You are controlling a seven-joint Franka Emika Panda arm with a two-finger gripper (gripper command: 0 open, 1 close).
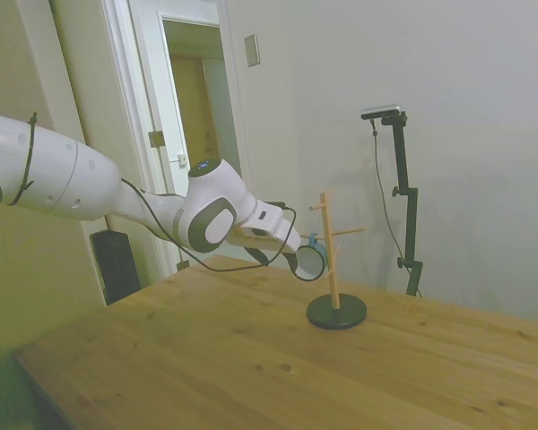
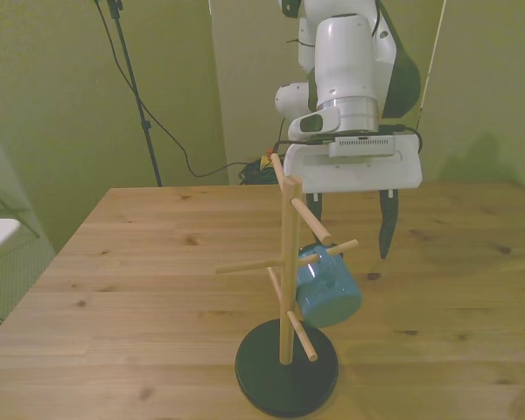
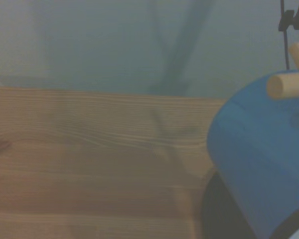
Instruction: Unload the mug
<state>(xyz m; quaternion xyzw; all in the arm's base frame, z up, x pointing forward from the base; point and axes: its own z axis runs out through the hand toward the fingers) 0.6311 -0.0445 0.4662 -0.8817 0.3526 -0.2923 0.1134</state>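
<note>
The claw (image 2: pixel 351 223) is spread wide and holds nothing. Its two dark fingers (image 2: pixel 386 226) point down, both on the front view's right of the wooden mug tree's (image 2: pixel 287 262) pole, not touching the mug (image 2: pixel 327 286). The blue mug hangs tilted on a peg by its handle, on the front view's right of the pole, above the tree's round black base (image 2: pixel 286 376). The white arm (image 1: pixel 117 193) reaches out flat over the wooden table (image 2: pixel 140 262) with the wrist just behind the tree. Close up, the mug (image 3: pixel 264 164) looks big and blurry, with a peg end (image 3: pixel 286 84) poking out
</note>
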